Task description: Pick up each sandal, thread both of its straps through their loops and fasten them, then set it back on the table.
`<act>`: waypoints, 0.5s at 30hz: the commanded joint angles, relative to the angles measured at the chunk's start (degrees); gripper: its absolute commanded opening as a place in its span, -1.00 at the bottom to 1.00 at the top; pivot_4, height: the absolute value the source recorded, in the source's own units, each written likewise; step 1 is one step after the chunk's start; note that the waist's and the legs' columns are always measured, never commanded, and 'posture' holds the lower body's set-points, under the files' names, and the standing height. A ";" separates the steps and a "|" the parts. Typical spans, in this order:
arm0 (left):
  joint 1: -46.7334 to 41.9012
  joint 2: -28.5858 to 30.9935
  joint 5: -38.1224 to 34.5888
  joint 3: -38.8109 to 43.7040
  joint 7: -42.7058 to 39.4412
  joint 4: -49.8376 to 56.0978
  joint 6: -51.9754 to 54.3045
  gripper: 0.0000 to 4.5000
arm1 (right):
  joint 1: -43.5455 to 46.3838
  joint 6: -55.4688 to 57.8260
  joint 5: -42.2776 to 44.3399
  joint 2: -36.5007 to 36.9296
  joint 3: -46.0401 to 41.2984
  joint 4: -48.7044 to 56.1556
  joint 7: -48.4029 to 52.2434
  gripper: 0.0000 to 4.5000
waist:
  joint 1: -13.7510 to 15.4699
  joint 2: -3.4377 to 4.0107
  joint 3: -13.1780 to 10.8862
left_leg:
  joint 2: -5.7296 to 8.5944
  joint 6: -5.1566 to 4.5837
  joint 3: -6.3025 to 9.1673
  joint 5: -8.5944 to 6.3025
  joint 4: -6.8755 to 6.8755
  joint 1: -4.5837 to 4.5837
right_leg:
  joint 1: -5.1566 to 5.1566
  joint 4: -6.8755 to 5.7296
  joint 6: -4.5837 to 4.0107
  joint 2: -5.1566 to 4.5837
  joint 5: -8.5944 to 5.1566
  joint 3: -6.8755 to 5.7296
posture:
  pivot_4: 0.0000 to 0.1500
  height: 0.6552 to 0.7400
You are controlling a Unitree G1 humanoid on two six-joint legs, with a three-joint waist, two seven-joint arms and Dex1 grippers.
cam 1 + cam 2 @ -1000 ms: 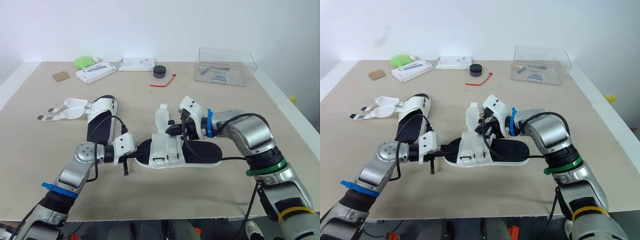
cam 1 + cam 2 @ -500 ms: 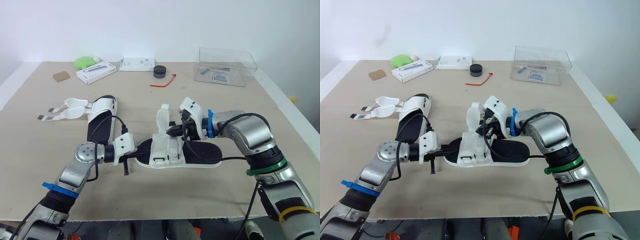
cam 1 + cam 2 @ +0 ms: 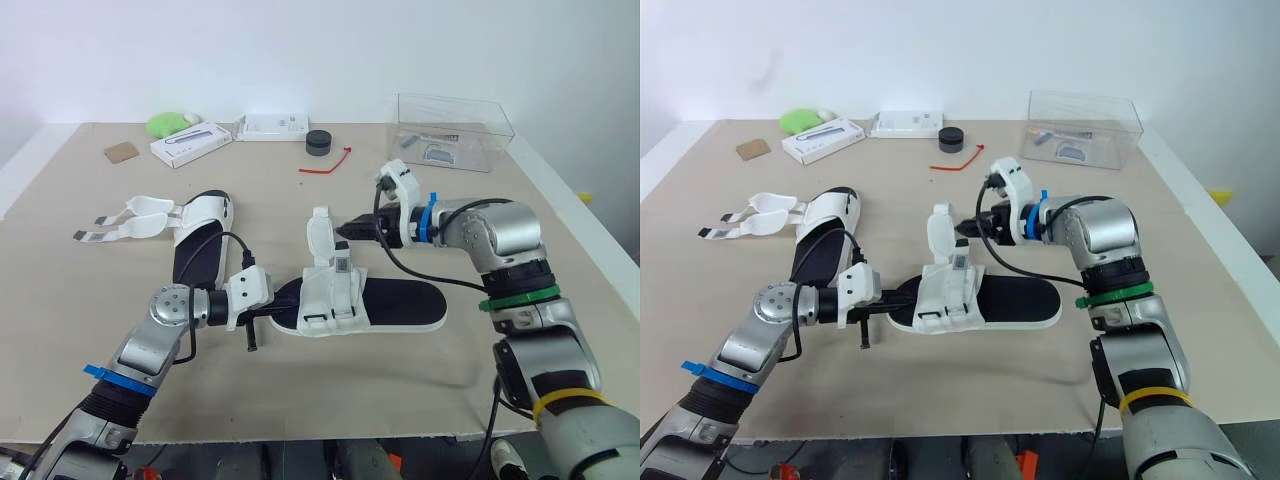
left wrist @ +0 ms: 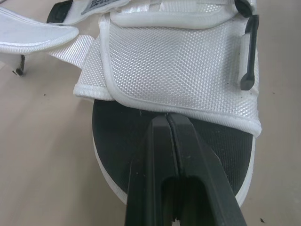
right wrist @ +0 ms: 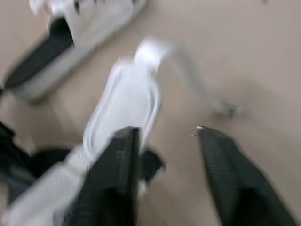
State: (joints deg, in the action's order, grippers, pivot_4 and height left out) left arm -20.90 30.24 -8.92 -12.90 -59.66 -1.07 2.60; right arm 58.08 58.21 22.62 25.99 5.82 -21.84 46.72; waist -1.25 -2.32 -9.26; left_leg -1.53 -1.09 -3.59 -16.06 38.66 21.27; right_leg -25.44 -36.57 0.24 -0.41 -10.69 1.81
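While the left tool point(image 4: 167, 121) rests with fingers together on the black footbed of the near sandal point(image 3: 405, 303) at the middle of the table point(image 3: 330, 400), the right tool point(image 3: 347, 227) hangs, fingers apart, just beside its upright strap point(image 3: 320, 233); the other sandal point(image 3: 200, 245) lies further left
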 commanded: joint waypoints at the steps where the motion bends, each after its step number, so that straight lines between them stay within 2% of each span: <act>1: 0.62 0.57 0.89 -0.44 0.12 0.31 0.55 -1.00 | 2.18 -0.28 0.70 -1.89 -3.27 -4.97 -1.41 0.83 | -0.01 0.00 0.00 | -0.01 0.00 0.01 0.00 -0.01 0.01 | 0.00 0.04 -0.01 0.00 0.01 0.00 | 1.00 1.00; 2: 0.63 0.61 0.89 -0.41 0.15 0.36 0.57 -1.00 | 2.31 0.03 0.80 -2.36 -3.53 -6.18 -1.25 0.96 | 0.00 0.00 0.00 | -0.01 0.00 0.02 0.00 -0.02 0.02 | 0.00 0.07 -0.01 0.00 0.02 -0.01 | 1.00 1.00; 9: 0.90 0.96 0.93 -0.25 0.16 0.52 0.44 -1.00 | 4.28 3.70 3.30 -5.11 -3.34 -11.57 4.79 0.96 | -0.05 0.03 -0.01 | -0.01 -0.01 0.02 -0.01 -0.05 0.11 | -0.01 0.22 0.05 -0.01 0.07 -0.03 | 1.00 1.00; 15: 1.05 1.07 1.21 -0.38 0.44 0.62 0.09 -1.00 | 10.01 6.99 6.41 -8.11 -6.06 -17.93 8.52 0.96 | -0.10 0.05 -0.03 | -0.03 0.00 0.02 0.00 -0.04 0.10 | -0.01 0.23 0.02 0.02 0.13 -0.09 | 1.00 1.00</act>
State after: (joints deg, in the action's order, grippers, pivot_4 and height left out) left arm -20.57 30.57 -8.93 -12.94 -59.31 -0.61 2.36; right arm 65.39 64.45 27.02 18.05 1.85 -39.00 53.48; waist -1.35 -2.27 -9.29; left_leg -1.57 -1.09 -3.57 -16.05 38.62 21.37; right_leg -25.45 -36.34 0.26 -0.39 -10.56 1.70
